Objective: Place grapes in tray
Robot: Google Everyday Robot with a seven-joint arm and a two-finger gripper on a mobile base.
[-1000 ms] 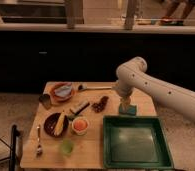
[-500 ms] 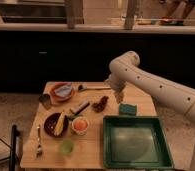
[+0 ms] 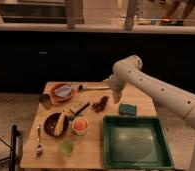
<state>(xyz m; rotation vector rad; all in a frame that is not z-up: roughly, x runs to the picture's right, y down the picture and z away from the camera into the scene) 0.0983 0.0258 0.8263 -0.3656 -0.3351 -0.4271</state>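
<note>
Your gripper (image 3: pixel 115 96) hangs pointing down over the light wooden table (image 3: pixel 91 150) toward its far edge, fingers spread wide with nothing between them. You'll find the small lumpy bunch of dark reddish-brown grapes (image 3: pixel 99 105) lying on the table just left of it. The large dark-green rectangular plastic tray (image 3: pixel 136 142) sits at the near right corner, with a small green sponge block (image 3: pixel 127 109) just beyond its far rim.

Tray (image 3: pixel 136 142), lower right: dark-green plastic, smooth, slight sheen. Table (image 3: pixel 88 150): pale wood, matt. Grapes (image 3: pixel 99 104): dark, lumpy. Gripper (image 3: pixel 115 96), centre, just right of Grapes, spread wide; arm (image 3: pixel 158 92) white, smooth shell.
</note>
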